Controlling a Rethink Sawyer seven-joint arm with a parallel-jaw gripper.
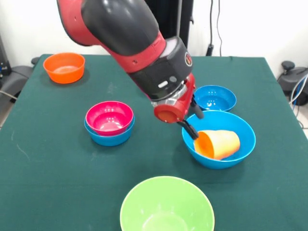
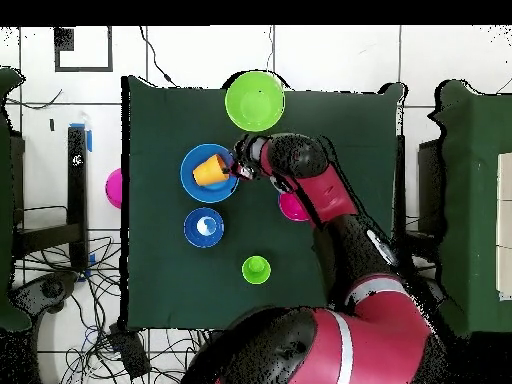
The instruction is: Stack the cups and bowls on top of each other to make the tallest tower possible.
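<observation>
We see a dark green cloth-covered counter point(image 1: 57, 159) with the red and black arm point(image 1: 130, 38) reaching down from the far side toward the large blue bowl point(image 1: 240, 144). That bowl is glossy, round and deep, and inside it the orange-yellow cup point(image 1: 219, 143) lies on its side, its open mouth turned toward the arm. The hand point(image 1: 193, 126) hangs at the bowl's rim, its dark fingers point(image 1: 189, 129) right at the cup's mouth; from the front we can tell that they are spread wide, not pinching the cup's lip.

At the near edge of the front view sits the large lime green bowl point(image 1: 166, 207), smooth, shiny and upright. Left of the arm we find a short stack: the small pink-red bowl point(image 1: 109, 116) nested in a small blue bowl point(image 1: 109, 137), both glossy and upright. A second small blue bowl point(image 1: 214, 97) stands just behind the large blue one, close but apart from it. The small orange bowl point(image 1: 64, 67) sits alone at the far left corner, well apart from the rest. In the overhead view the light green cup point(image 2: 256, 268) stands by itself on the cloth nearer the robot's base, and part of a magenta bowl point(image 2: 115, 187) shows at the counter's edge.
</observation>
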